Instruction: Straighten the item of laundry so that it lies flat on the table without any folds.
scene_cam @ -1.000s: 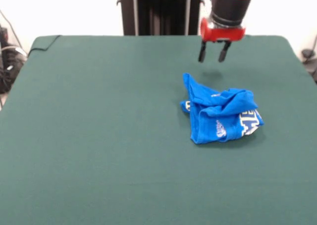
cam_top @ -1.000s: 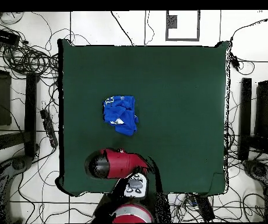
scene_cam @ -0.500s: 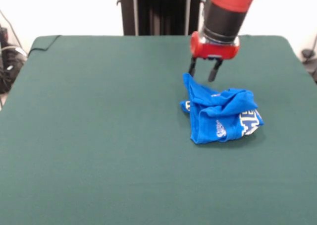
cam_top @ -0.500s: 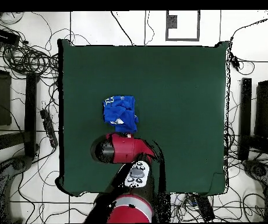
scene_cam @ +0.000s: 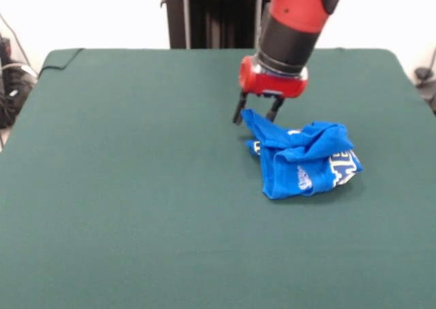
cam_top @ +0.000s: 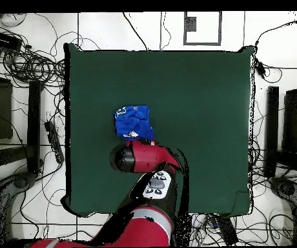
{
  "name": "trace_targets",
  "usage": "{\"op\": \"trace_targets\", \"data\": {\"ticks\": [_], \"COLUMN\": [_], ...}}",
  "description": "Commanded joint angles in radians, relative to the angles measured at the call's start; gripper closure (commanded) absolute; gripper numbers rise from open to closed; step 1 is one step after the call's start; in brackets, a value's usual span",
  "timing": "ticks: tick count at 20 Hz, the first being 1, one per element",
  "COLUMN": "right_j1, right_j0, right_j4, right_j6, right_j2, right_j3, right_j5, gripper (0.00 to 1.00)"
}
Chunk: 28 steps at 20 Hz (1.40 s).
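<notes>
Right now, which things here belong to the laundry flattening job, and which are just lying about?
Belongs to the job:
blue T-shirt, crumpled in a heap
green table
gripper, open, at the shirt's raised corner

Just lying about:
cables on the floor beside the table

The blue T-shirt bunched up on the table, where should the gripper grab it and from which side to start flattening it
Probably the raised corner of the blue T-shirt that points toward the table's far side, coming straight down from above. That corner sticks out clear of the crumpled bulk, so a pinch there should catch one flap rather than several folds. The gripper already hangs open right at it.
</notes>
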Motion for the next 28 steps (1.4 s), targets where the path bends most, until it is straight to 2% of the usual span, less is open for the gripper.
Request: {"op": "trace_targets", "data": {"ticks": [1, 5, 12, 16, 18, 26, 28], "right_j1": [0.119, 0.134, 0.049, 0.012, -0.016, -0.123, -0.161], "right_j0": [-0.080, -0.145, -0.294, -0.335, -0.343, -0.483, -0.456], "right_j4": [0.030, 0.029, 0.015, 0.005, -0.015, -0.086, -0.124], "right_j6": [0.147, 0.132, 0.087, 0.074, 0.080, 0.096, 0.137], "right_j2": [0.144, 0.238, 0.457, 0.508, 0.522, 0.714, 0.685], "right_j3": [-0.048, -0.022, 0.103, 0.138, 0.157, 0.320, 0.337], "right_j5": [0.029, 0.005, -0.005, 0.039, 0.012, -0.109, -0.195], "gripper": [0.00, 0.00, 0.00, 0.00, 0.00, 0.00, 0.00]}}
